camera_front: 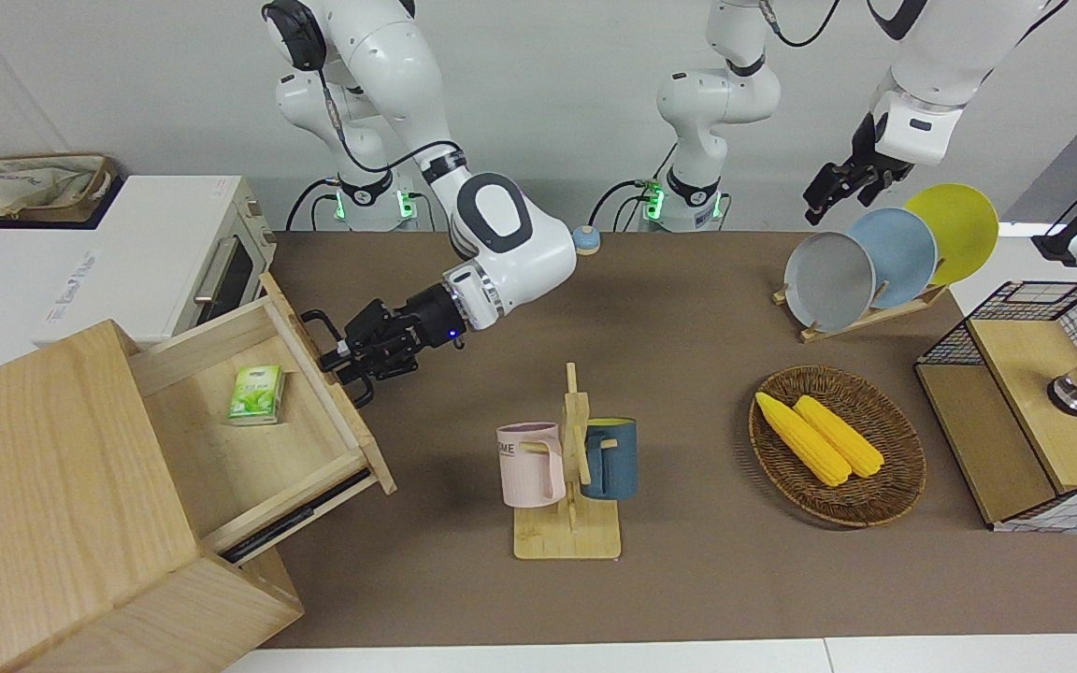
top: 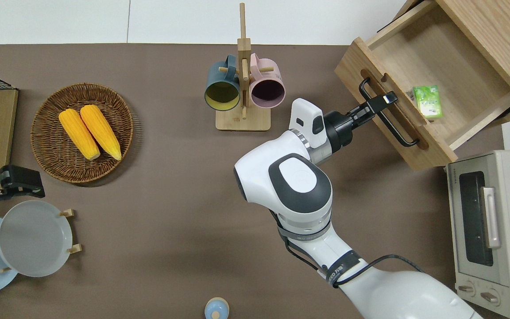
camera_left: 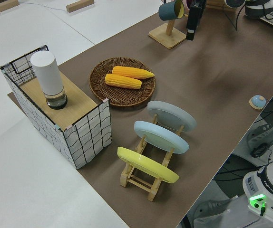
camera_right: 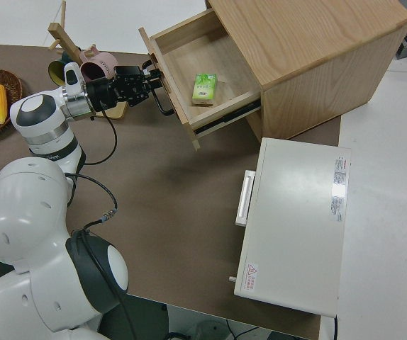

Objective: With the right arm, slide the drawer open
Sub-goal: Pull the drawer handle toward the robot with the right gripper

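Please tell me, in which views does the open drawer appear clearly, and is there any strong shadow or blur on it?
Front view: the drawer is evenly lit and sharp, with the right claw on its handle. Overhead view: sharp; the cabinet is cut by the frame edge. Right side view: clear, only a soft shadow beneath.

My right gripper (camera_front: 337,358) grips the drawer's black handle (camera_front: 328,350). The drawer (camera_front: 258,439) stands pulled out, a green packet (camera_front: 256,393) inside. My left arm is parked.

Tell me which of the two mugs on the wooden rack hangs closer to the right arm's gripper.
The pink mug. It hangs on the rack's side toward the right gripper and the open drawer; the dark blue mug hangs on the opposite side.
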